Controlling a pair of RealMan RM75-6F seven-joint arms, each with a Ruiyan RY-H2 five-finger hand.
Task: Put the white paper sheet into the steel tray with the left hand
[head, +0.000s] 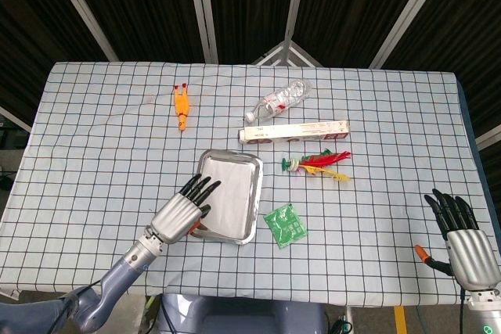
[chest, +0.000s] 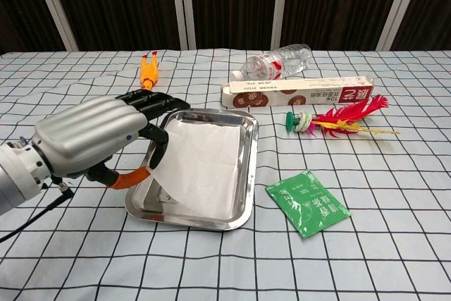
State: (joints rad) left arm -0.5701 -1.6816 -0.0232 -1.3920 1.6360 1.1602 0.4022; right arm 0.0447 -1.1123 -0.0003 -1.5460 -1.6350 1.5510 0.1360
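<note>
The steel tray point(head: 255, 202) point(chest: 190, 219) sits near the table's front, left of centre. The white paper sheet point(head: 233, 188) point(chest: 204, 163) lies across the tray's floor, with its near left edge lifted over the rim. My left hand point(head: 184, 210) point(chest: 99, 139) is at the tray's near left corner and pinches that lifted edge between its orange-tipped thumb and a black finger. My right hand point(head: 462, 240) shows only in the head view, at the table's near right edge, fingers spread and holding nothing.
Right of the tray lie a green packet point(head: 285, 224) point(chest: 307, 203) and a feathered shuttlecock point(head: 317, 164) point(chest: 331, 121). Behind it are a long box point(head: 293, 131) point(chest: 296, 92), a plastic bottle point(head: 280, 101) point(chest: 278, 63) and a yellow rubber chicken point(head: 182, 105) point(chest: 148, 70).
</note>
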